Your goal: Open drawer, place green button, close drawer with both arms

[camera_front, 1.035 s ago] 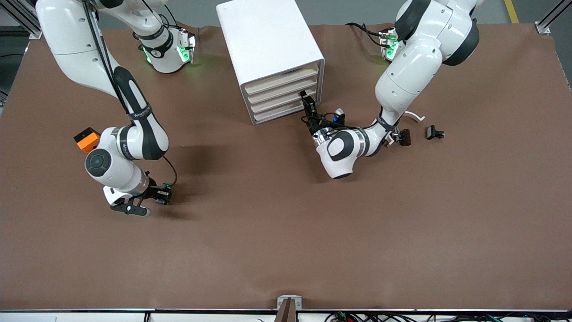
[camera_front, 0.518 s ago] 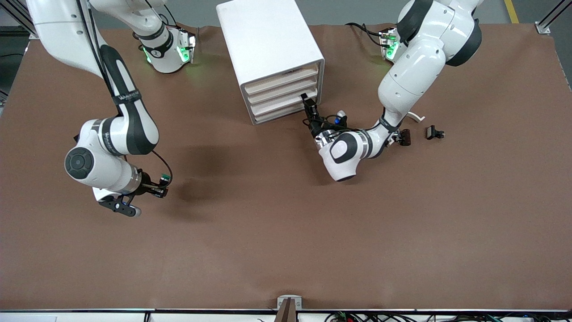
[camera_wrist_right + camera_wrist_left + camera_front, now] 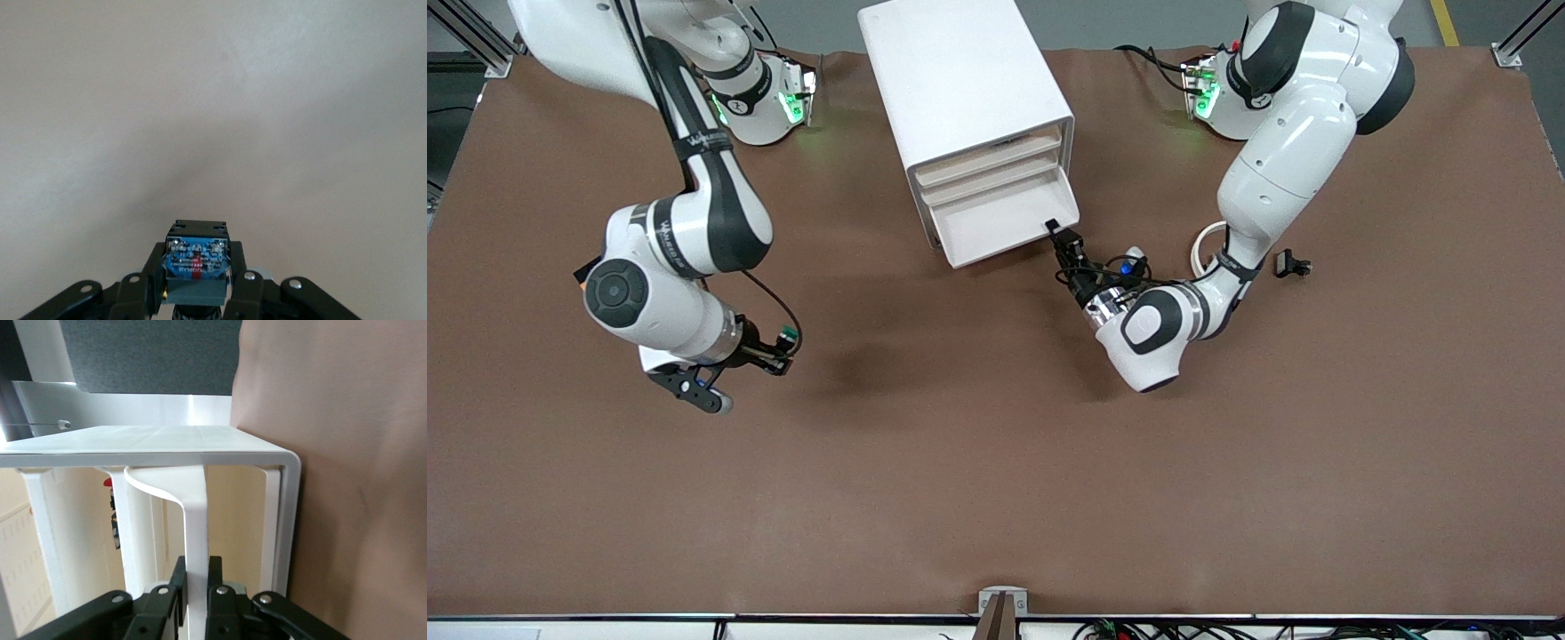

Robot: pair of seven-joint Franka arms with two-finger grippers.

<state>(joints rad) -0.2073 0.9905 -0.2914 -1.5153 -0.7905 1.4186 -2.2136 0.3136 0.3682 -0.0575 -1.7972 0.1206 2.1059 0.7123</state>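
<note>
The white cabinet [image 3: 960, 71] stands at the table's back middle. One of its lower drawers [image 3: 1000, 222] is pulled out and its white tray shows nothing in it. My left gripper [image 3: 1057, 234] is shut on the handle at the drawer's front corner. In the left wrist view the fingers [image 3: 177, 577] clamp the white handle strip [image 3: 193, 520]. My right gripper [image 3: 781, 343] is shut on the button [image 3: 786, 336], green cap showing, above the bare table toward the right arm's end. In the right wrist view the button's blue-labelled body [image 3: 197, 263] sits between the jaws.
A small black clip [image 3: 1291, 264] and a white curved part [image 3: 1202, 244] lie on the brown mat toward the left arm's end. Two shut beige drawer fronts [image 3: 989, 160] show above the open drawer. A sliver of the orange cube [image 3: 583, 281] shows by the right arm.
My left gripper has pulled the drawer out toward the front camera. My right gripper, holding the button, has risen off the mat and moved toward the middle of the table.
</note>
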